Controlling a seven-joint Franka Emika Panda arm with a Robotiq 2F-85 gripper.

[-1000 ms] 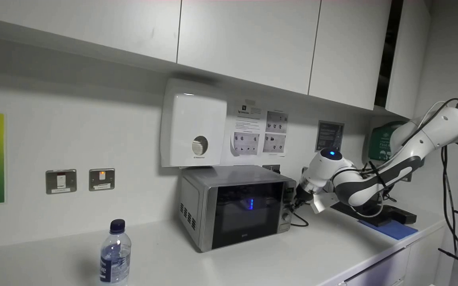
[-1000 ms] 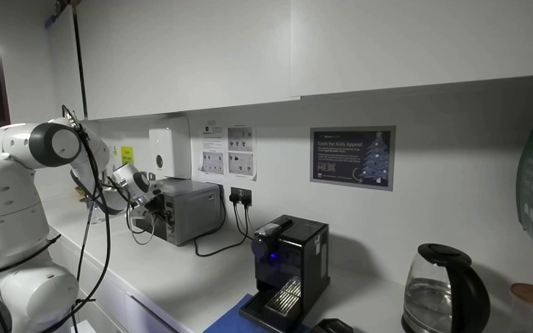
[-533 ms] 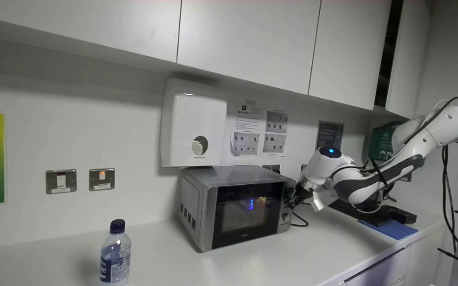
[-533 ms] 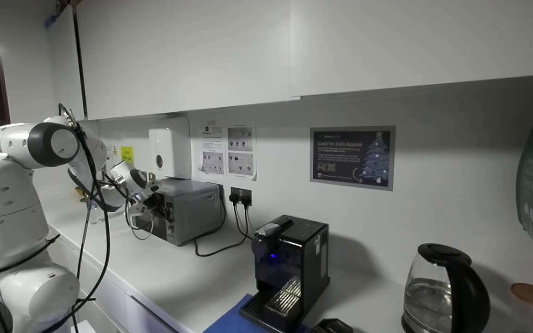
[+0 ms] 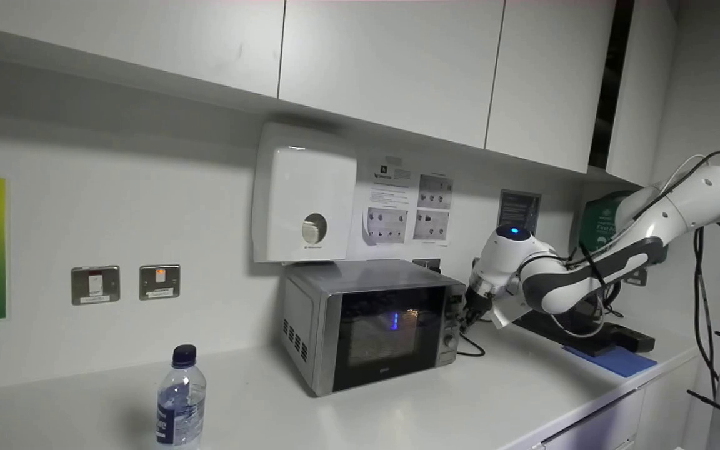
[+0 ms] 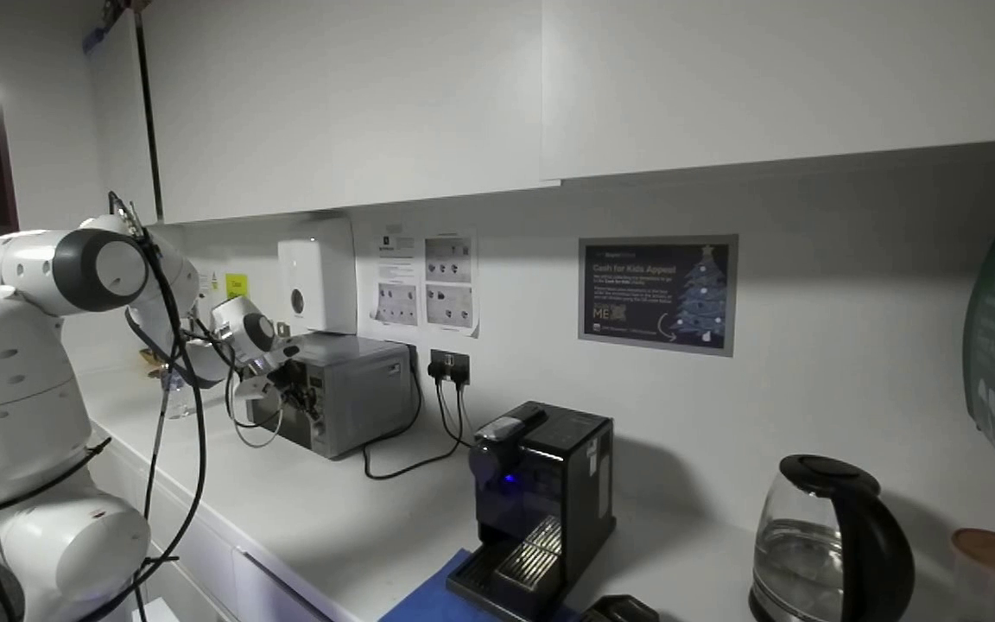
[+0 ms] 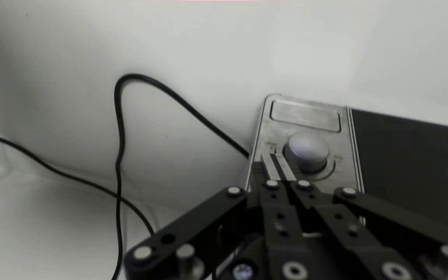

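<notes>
Wrist view: the round knob (image 7: 307, 151) sits on the front of the microwave (image 7: 406, 163); just beside it, the claw (image 7: 273, 154) has its fingers together, contact unclear. A black cable (image 7: 119, 128) curves nearby; the microwave and a bottle (image 5: 182, 400) stand on the counter (image 5: 391, 415), well apart.

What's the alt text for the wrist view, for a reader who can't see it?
Shut, black, pale-tipped two-finger tool right beside a round silver-grey knob on a grey metal microwave control panel; contact can't be made out. A flat dark microwave door runs off the right edge, and thin black cables curve across the left.
</notes>
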